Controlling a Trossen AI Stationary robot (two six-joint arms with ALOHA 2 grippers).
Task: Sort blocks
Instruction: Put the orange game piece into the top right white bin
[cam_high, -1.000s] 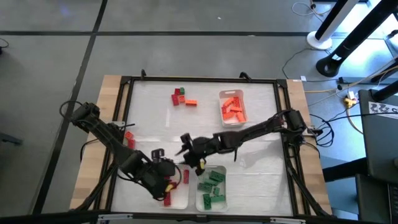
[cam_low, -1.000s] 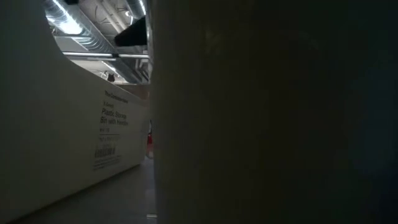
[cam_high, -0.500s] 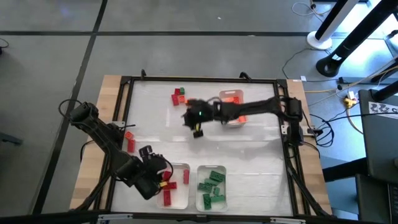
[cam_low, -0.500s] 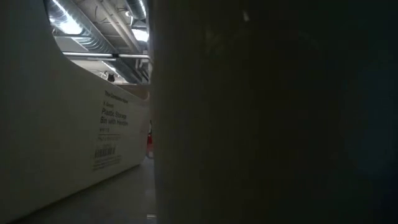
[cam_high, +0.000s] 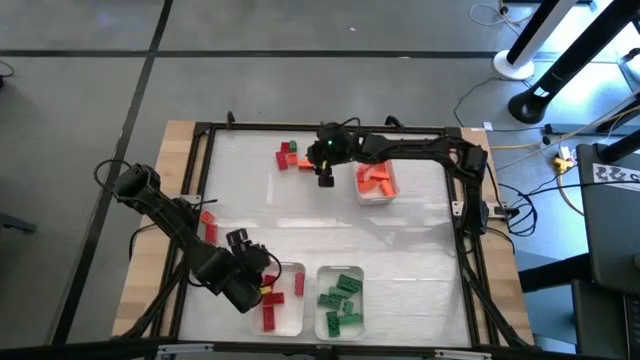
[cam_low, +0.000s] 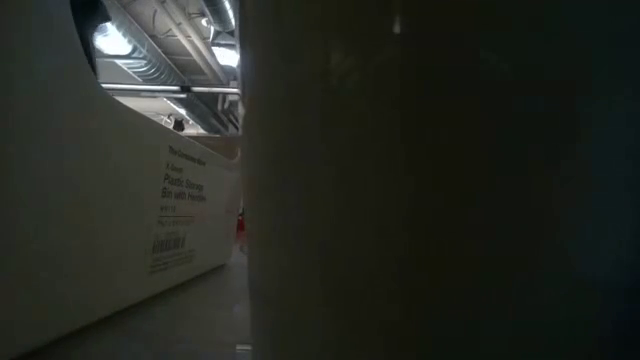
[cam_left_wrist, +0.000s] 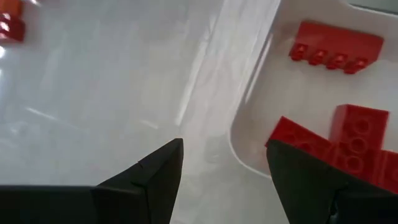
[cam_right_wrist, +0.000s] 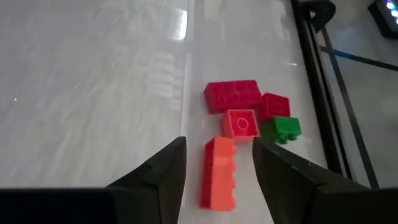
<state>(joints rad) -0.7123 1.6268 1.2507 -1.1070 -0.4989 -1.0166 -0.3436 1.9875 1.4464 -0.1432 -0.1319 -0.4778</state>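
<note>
Hovering over the far side of the white table surface (cam_high: 330, 215), the right gripper (cam_right_wrist: 216, 163) has its fingers spread and empty, a long orange block (cam_right_wrist: 218, 173) lying between the tips. Just beyond it sit a red block (cam_right_wrist: 233, 95), a small orange block (cam_right_wrist: 240, 123) and a green block (cam_right_wrist: 285, 129). The left gripper (cam_left_wrist: 224, 171), open and empty, straddles the rim of the tray (cam_left_wrist: 249, 140) holding red blocks (cam_left_wrist: 348, 134).

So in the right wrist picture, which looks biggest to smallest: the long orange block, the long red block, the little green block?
1. Long orange block and long red block: about alike. The orange one lies nearer the camera, right between the right gripper's open fingers, so I won't rank them.
2. Little green block: clearly smallest.
</note>
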